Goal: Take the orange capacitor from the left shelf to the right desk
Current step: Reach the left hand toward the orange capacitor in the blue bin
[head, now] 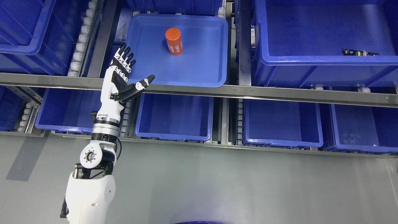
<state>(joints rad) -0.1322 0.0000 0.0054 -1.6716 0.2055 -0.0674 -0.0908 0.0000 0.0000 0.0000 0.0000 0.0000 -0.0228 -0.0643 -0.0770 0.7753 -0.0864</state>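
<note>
An orange capacitor [174,41], a cylinder with white print, stands in a shallow blue tray [205,71] on the upper shelf. My left hand [130,73] is raised at the tray's front left corner, fingers [126,57] straight and spread, thumb pointing right along the tray's front rim. It is open and holds nothing. The capacitor is up and to the right of the hand, well apart from it. The right arm is out of view.
A metal shelf rail [248,93] runs across in front of the tray. A deep blue bin [323,40] on the right holds a small dark part [359,52]. Several blue bins [174,116] line the lower shelf. Grey floor [233,186] lies below.
</note>
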